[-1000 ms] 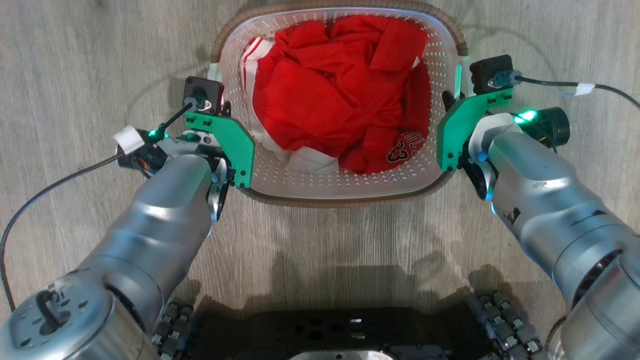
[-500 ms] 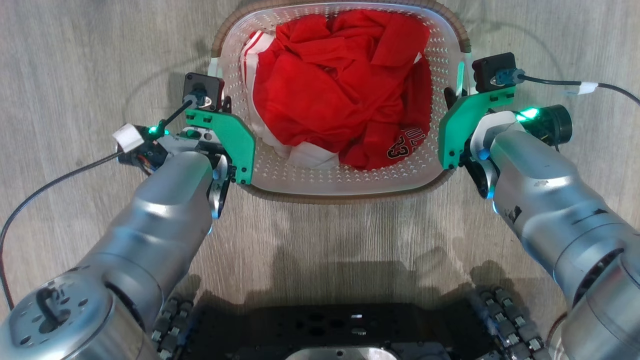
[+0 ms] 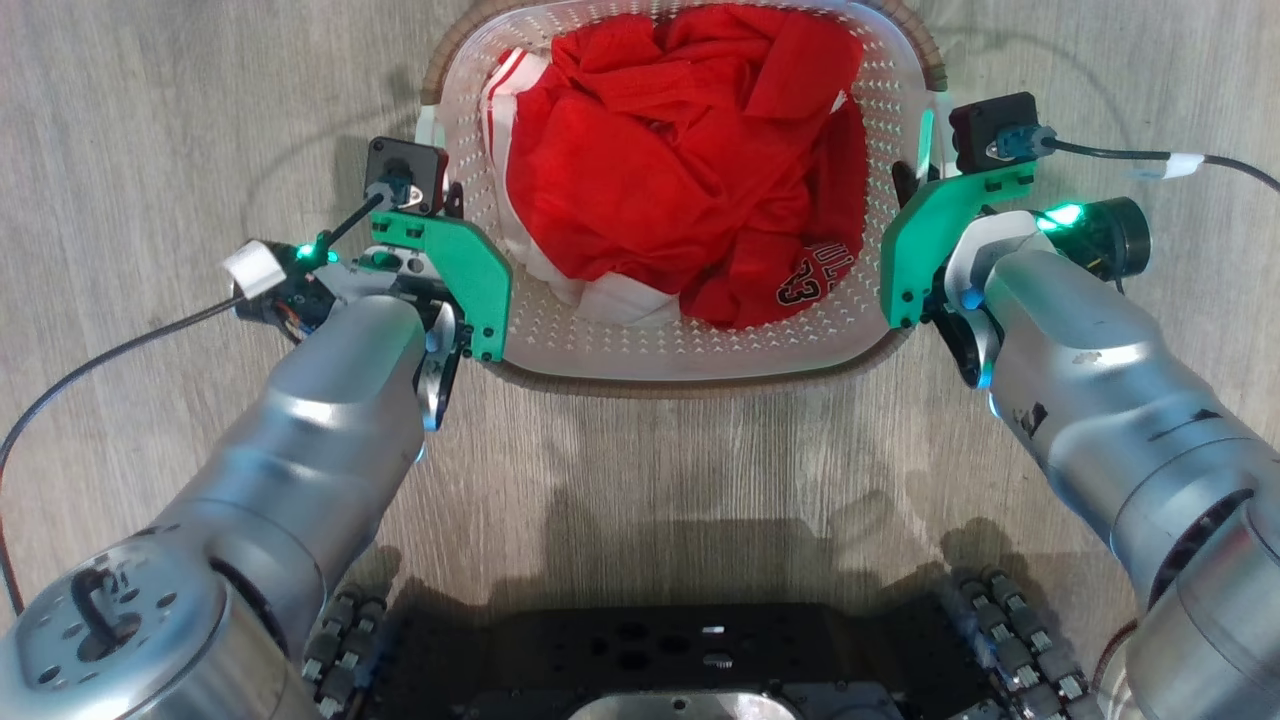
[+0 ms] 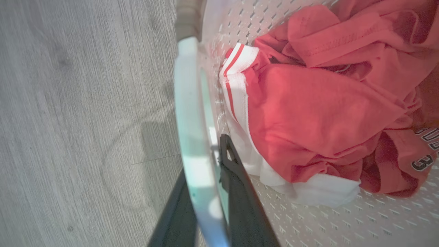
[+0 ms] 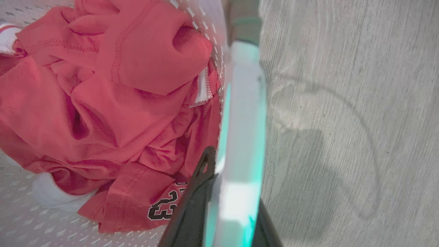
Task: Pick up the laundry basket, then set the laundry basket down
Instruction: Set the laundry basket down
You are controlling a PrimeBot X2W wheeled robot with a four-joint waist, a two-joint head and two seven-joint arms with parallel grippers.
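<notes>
**Laundry basket gripped at both handles: set-down phase, release pending**

Laundry basket is standing on the floor between the two arms, just ahead of the robot's base, and carrying red clothes. Left gripper fingers are clamping the left handle, one finger inside the wall and one outside. Right gripper is doing the same on the right handle. Both grippers have come down slightly and are almost still, so the basket's probably resting on its base and the set-down is looking done. The next move is calling for opening the fingers.
</notes>
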